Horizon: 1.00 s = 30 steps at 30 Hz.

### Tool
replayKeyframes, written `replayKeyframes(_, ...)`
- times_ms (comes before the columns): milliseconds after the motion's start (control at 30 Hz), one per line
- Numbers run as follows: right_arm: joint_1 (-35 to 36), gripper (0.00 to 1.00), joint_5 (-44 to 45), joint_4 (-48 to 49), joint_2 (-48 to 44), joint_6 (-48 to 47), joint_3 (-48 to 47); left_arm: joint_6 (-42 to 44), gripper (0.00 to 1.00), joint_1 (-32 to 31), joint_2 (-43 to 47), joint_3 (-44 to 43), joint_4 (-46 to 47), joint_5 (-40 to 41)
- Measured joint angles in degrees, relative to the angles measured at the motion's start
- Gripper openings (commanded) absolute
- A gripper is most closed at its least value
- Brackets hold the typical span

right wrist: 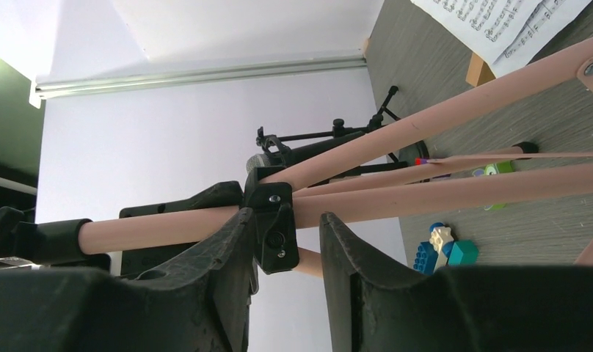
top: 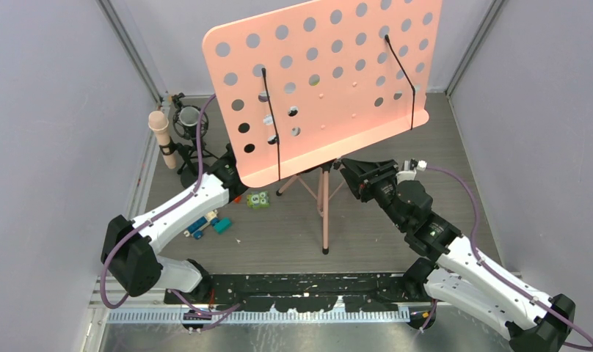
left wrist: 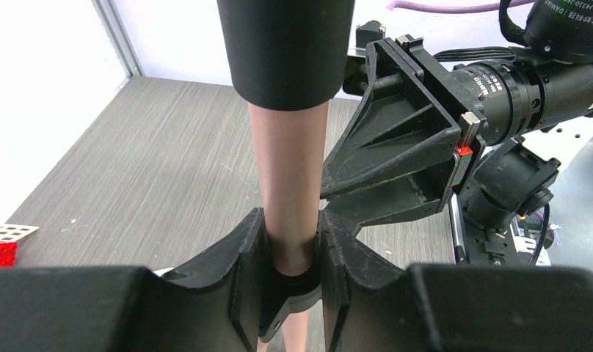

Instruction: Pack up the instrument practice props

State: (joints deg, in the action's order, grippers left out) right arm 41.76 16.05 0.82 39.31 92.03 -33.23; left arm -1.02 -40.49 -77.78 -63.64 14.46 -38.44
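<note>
Nearest the arm bases, a black-tipped pink leg [top: 324, 220] of the music stand [top: 323, 88] stood on the grey wood-grain counter [top: 426, 213]. Left of it lay small plastic toy blocks [top: 205, 225], blue and teal, with a green block [top: 258, 199] just beyond.

The left hand [left wrist: 291, 227] was clenched on the stand's smooth, round pink pole [left wrist: 290, 169], below a black sleeve [left wrist: 286, 44]. The right hand [right wrist: 286, 216] sat on the opposite side of the pole. Its jaws stood apart, straddling the black collar [right wrist: 274, 220] where the tripod tubes meet. A gap showed between the collar and one finger, so nothing was grasped.

Above both hands, the flat perforated desk stood tilted, crossed by two black retaining wires [top: 271, 125]. It hid the left hand from the overhead camera. White sheet-music pages [right wrist: 499, 22] showed past the legs in the right wrist view.

At the far left, the beige-pink microphone [top: 160, 130] stood upright beside its black stand [top: 188, 121], near the wall.
</note>
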Motion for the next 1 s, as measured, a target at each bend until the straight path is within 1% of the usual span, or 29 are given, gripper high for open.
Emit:
replayKeyframes(300,-0.04,0.39,-2.38,1.11,2.23,-0.39,-0.44,0.00,0.00,0.00,-0.13,-0.13,-0.02,-0.44)
replayKeyframes(667,-0.26,0.25,-3.10,2.01,3.04,-0.96,-0.94,0.00,0.00,0.00,-0.22,-0.13,0.04,-0.70)
replayKeyframes(933,-0.26,0.12,-3.13,2.40,3.04,-1.44,-0.96,0.02,0.00,0.00,-0.22,-0.13,0.07,-0.83)
replayKeyframes(1000,-0.26,0.07,-3.15,2.49,3.06,-1.57,-0.96,0.00,0.00,0.00,-0.22,-0.13,0.07,-0.85)
